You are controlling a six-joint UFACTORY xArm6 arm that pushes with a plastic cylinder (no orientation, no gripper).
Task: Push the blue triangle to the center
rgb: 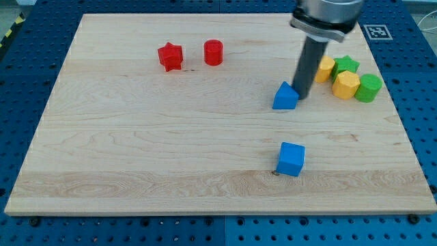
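My tip rests on the bench, touching or all but touching the blue triangle at the block's 3 o'clock side. There is no gripper on this arm, only the straight dark rod, so there is no opening to report.

The blue triangle sits right of the board's middle and slightly above it, at about 2 o'clock from the centre. Directly at its 6 o'clock, well apart, lies the blue cube, near the view's bottom.

At 3 o'clock from my tip a tight cluster sits by the board's right edge: a yellow block partly hidden behind the rod, its shape unclear; a green star just beside it; a yellow hexagon below those; and a green cylinder touching the hexagon's right side.

Far off at 10 o'clock from the triangle, a red star and a red cylinder stand near each other, apart.
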